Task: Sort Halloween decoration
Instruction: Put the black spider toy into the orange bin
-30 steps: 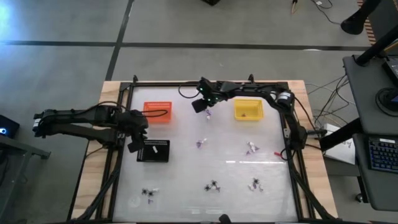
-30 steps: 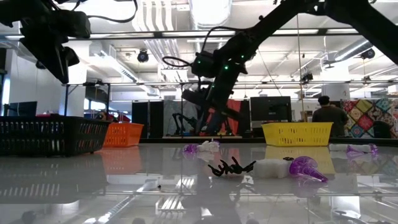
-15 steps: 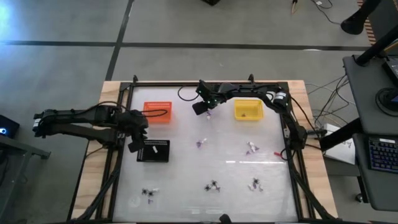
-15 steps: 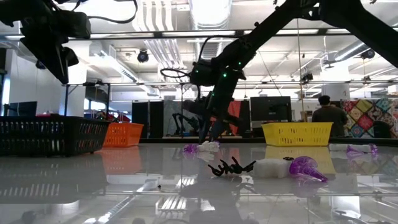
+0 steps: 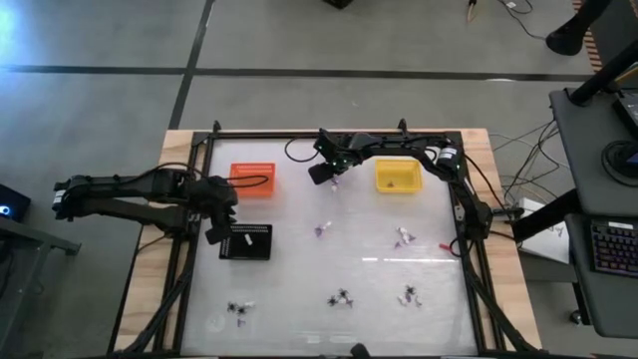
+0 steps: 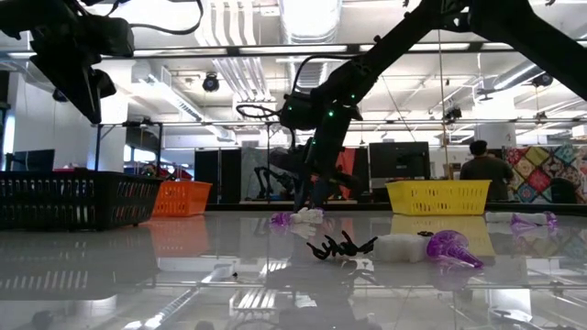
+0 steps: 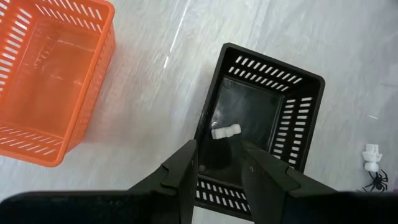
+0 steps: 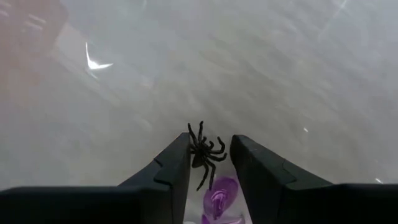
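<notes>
Spider trinket (image 8: 205, 152) lies between the right tool's (image 8: 208, 163) open fingers, on the surface beside a purple trinket (image 8: 216, 190). Closing might catch both pieces together. Left tool (image 7: 214, 171) hovers released over the black tray (image 7: 298, 112).

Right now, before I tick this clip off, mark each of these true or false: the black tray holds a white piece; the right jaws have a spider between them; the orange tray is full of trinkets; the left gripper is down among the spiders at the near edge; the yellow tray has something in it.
1. The black tray holds a white piece. True.
2. A black spider sits between the right gripper jaws. True; whether it is clamped is unclear.
3. The orange tray is full. False: it looks empty.
4. The left gripper is among the near-edge spiders. False: it hangs over the black tray.
5. The yellow tray holds something. True: a small dark item.
</notes>
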